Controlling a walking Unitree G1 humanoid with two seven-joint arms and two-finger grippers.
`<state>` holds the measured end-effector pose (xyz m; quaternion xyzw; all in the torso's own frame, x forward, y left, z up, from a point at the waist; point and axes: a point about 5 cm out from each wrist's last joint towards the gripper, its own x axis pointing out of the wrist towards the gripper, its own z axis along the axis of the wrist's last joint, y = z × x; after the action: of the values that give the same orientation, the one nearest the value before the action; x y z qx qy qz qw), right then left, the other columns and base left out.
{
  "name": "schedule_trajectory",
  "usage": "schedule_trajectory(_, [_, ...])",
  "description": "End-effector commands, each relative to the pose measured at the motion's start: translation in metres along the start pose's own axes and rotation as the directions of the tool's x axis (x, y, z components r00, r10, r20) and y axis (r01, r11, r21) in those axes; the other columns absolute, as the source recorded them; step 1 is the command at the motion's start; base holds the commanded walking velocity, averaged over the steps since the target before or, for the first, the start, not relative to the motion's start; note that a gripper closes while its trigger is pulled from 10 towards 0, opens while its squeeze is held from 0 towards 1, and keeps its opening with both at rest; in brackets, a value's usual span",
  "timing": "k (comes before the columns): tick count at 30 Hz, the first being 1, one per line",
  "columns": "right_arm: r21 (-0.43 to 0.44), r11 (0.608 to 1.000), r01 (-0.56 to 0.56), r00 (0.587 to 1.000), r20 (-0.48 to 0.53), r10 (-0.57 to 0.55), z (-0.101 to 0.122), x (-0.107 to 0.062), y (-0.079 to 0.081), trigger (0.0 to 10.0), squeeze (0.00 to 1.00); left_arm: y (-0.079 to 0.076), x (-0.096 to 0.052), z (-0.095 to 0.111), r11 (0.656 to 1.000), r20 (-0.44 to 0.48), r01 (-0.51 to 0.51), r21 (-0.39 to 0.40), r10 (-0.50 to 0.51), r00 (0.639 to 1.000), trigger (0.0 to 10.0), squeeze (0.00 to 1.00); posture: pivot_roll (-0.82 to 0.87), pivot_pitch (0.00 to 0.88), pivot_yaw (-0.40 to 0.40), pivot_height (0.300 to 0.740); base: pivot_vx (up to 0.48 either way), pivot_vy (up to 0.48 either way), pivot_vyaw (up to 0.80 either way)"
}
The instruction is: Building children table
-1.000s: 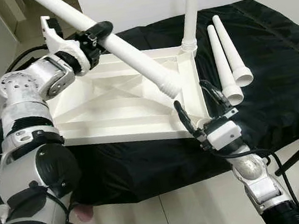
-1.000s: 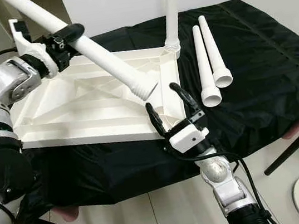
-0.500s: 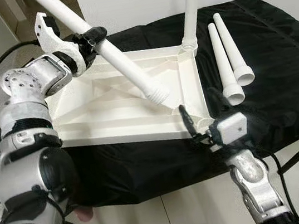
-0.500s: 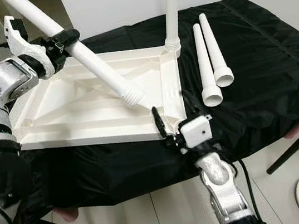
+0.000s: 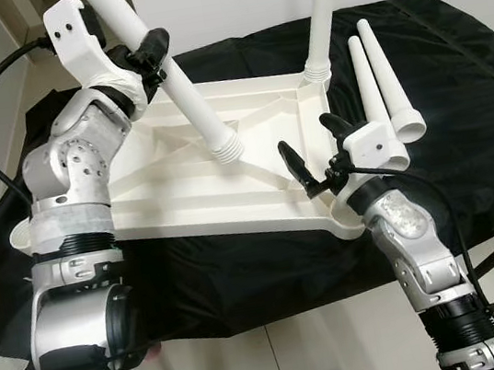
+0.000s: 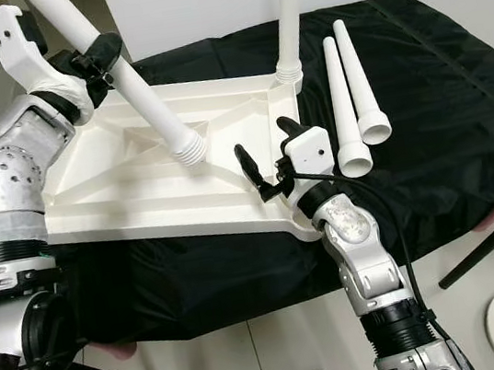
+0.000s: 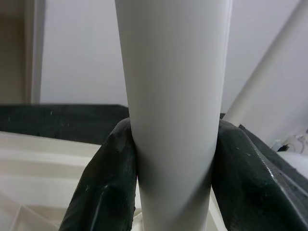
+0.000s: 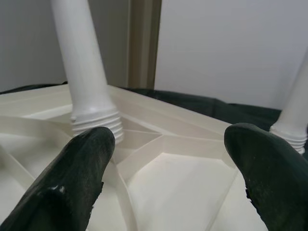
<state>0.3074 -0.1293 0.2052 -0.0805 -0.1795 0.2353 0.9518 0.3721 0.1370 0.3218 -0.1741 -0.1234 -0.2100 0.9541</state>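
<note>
Since a second ago my left gripper (image 5: 155,52) has swung the long white plastic table leg (image 5: 179,88) steeper, its threaded end now over the middle ribs instead of near the right rail; my right gripper (image 5: 315,152) has moved from the near edge to over the near-right corner. Upside-down white plastic tabletop (image 5: 181,181) lies on a black cloth-covered surface (image 5: 466,96), white wall behind, pale tiled floor (image 5: 299,345) below. Left fingers clamped round the leg's shaft, threaded end just above the ribs, touching or not I can't tell. Right fingers spread wide, holding nothing, hovering by the near-right corner socket. One upright white leg (image 5: 319,16) stands in the far-right corner. Two loose white legs (image 5: 382,95) lie side by side on the cloth, right of the tabletop.
</note>
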Motion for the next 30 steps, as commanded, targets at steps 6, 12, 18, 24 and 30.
schedule_trajectory(6, [0.021,0.988,-0.155,0.988,-0.004,0.155,0.011,0.023,0.010,10.0,0.00,-0.026,-0.002,0.006,0.991,0.090,0.023,0.131,-0.035,0.995,10.0,0.00,-0.03,0.048,0.027,0.740,0.000,0.000,0.00])
schedule_trajectory(12, [0.001,0.968,-0.251,0.968,-0.012,0.251,0.014,0.035,0.021,10.0,0.00,-0.044,-0.002,0.000,0.984,0.115,0.042,0.171,-0.062,0.991,10.0,0.00,-0.02,0.034,0.000,0.740,0.000,0.000,0.00])
schedule_trajectory(18, [-0.057,0.962,-0.269,0.963,-0.027,0.267,0.016,0.047,0.021,10.0,0.00,-0.056,-0.003,-0.003,0.978,0.127,0.056,0.202,-0.083,0.988,10.0,0.00,-0.01,0.027,-0.011,0.740,0.000,0.000,0.00])
schedule_trajectory(24, [-0.045,0.974,-0.221,0.974,-0.063,0.218,0.013,0.063,0.016,10.0,0.00,-0.067,-0.005,-0.009,0.971,0.130,0.065,0.232,-0.097,0.987,10.0,0.00,0.00,0.019,-0.010,0.740,0.000,0.000,0.00])
schedule_trajectory(30, [-0.054,0.980,-0.189,0.979,-0.081,0.185,0.010,0.071,0.016,10.0,0.00,-0.072,-0.006,-0.011,0.973,0.132,0.071,0.220,-0.102,0.986,10.0,0.00,0.00,0.010,-0.011,0.740,0.000,0.000,0.00])
